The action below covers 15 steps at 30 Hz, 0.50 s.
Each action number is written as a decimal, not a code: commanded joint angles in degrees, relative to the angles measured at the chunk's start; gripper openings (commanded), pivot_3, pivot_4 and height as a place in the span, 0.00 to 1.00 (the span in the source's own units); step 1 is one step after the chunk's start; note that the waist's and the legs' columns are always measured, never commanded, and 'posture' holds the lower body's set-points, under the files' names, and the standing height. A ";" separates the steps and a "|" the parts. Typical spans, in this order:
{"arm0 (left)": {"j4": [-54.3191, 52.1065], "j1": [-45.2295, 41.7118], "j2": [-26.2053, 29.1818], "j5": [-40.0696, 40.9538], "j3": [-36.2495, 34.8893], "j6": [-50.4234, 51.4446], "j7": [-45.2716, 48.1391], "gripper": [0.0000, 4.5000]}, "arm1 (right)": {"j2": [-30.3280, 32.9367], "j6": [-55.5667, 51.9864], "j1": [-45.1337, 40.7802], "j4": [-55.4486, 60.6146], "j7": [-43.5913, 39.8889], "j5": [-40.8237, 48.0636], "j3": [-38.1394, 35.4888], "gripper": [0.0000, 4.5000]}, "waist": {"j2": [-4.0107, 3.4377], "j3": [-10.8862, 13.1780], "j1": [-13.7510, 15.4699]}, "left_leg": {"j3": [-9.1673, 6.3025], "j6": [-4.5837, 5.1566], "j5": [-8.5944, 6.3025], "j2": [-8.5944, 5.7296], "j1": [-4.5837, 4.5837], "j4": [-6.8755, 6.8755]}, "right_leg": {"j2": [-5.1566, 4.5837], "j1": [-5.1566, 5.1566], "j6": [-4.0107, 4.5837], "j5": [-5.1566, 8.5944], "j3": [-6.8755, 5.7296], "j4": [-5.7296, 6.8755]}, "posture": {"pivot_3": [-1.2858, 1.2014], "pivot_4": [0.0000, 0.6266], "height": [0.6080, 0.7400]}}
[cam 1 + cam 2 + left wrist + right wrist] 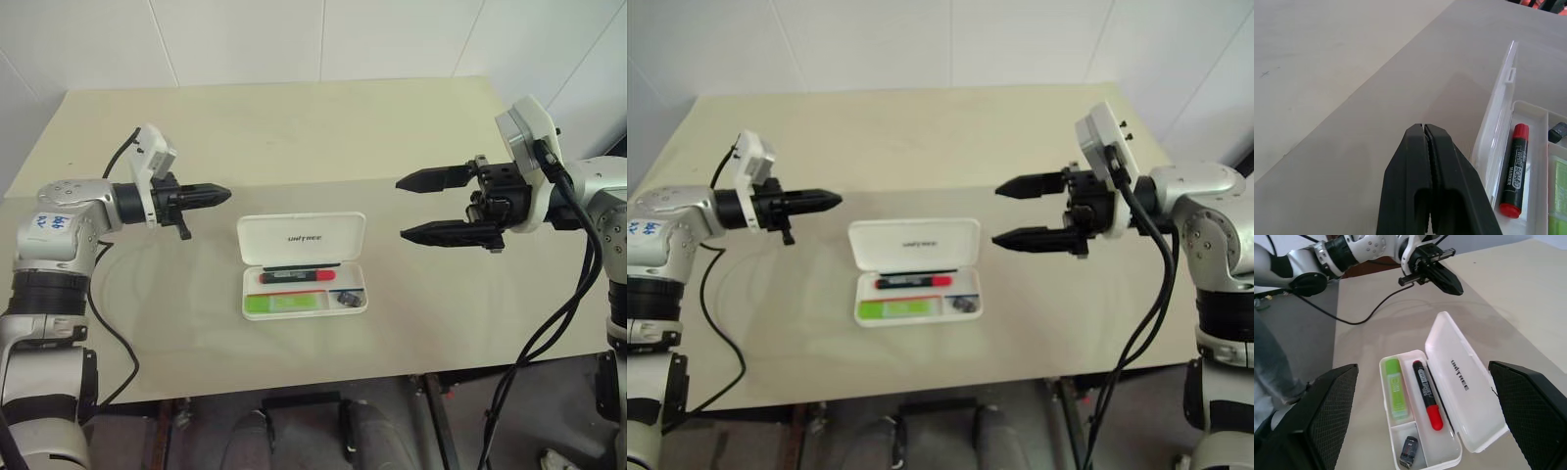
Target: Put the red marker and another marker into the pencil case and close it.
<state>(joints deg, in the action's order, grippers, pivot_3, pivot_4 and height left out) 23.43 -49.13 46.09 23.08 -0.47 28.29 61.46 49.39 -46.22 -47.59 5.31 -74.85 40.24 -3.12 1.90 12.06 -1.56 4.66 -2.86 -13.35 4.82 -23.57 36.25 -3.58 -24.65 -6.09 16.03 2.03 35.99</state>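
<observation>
My two head cameras look forward and down from above the near edge of the table [294, 127], far enough back that I get the whole tabletop, both arms and the wall behind; the pair overlap almost entirely, the right eye just offset sideways. My left wrist camera sits close over the tabletop, sighting along the left gripper [1424, 129] toward the raised lid edge of the open pencil case [1498, 127]. My right wrist camera looks down from higher up, between the widely spread fingers [1533, 401], across the case toward the left gripper. All four views share the open case.
</observation>
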 commanded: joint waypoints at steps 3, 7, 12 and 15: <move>-0.06 -2.05 -0.38 -4.55 1.76 -3.39 0.92 0.01 | 0.61 0.63 -1.20 1.68 1.90 0.11 -1.10 1.00 | 0.00 0.00 -0.05 | 0.00 0.00 0.00 0.00 0.00 -0.05 | 0.01 -0.01 0.00 0.00 0.01 -0.01 | 0.52 0.24 1.00; -2.84 -1.24 -0.99 -4.33 2.19 -2.28 2.90 0.01 | 0.86 0.72 -1.21 1.80 2.27 0.33 -1.28 1.00 | 0.00 0.00 0.05 | 0.00 0.01 0.00 0.00 -0.09 -0.05 | 0.01 -0.08 0.00 0.01 0.01 -0.02 | 0.52 0.24 1.00; -6.00 -0.32 -1.28 -3.36 1.35 -1.32 3.77 0.01 | 1.00 0.70 -1.22 1.90 2.46 0.32 -1.18 1.00 | 0.00 0.00 0.02 | 0.00 0.03 -0.02 0.00 -0.10 0.00 | 0.00 -0.07 -0.01 0.01 0.01 0.00 | 0.52 0.24 1.00; -8.36 0.53 -0.65 -2.06 0.49 0.45 4.76 0.01 | 1.65 0.35 -1.19 2.05 2.09 -0.02 -0.43 1.00 | 0.00 0.00 -0.04 | -0.01 0.03 -0.02 0.00 -0.10 0.00 | 0.01 -0.08 -0.01 0.01 0.01 0.02 | 0.52 0.24 1.00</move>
<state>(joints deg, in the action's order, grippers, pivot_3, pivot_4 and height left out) 17.95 -48.71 44.86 19.52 2.12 27.99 65.32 49.90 -46.20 -47.71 5.40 -72.46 40.20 -2.74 1.90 12.06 -1.60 4.65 -2.83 -13.36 4.82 -23.66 36.25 -3.57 -24.72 -6.10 16.04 2.04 36.02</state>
